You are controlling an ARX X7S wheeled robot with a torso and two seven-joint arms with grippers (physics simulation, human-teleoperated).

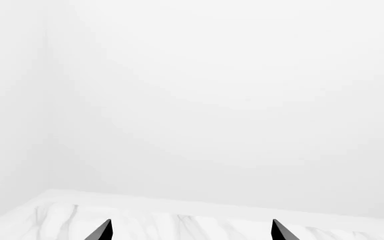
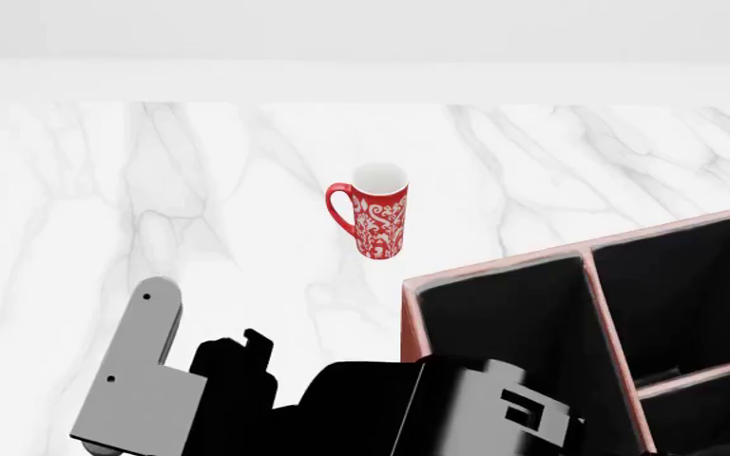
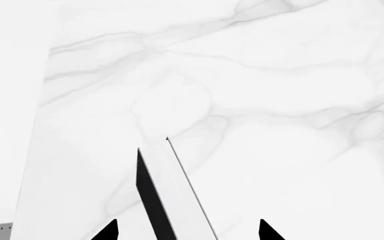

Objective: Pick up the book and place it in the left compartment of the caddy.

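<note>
The right pincer (image 3: 187, 231) was open around the book (image 3: 168, 195), which stood edge-up so its narrow side could slip into the caddy (image 2: 593, 313). In the head view the arm hid the book on the table. The left pincer (image 1: 190, 232) stood apart, idle above the bench (image 1: 199, 222). The mug (image 2: 374, 210) stood well apart, leaving free room.

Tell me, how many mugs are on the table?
1. The red patterned mug stands upright on the marble table, behind the caddy. The arm in front could hide more.
</note>
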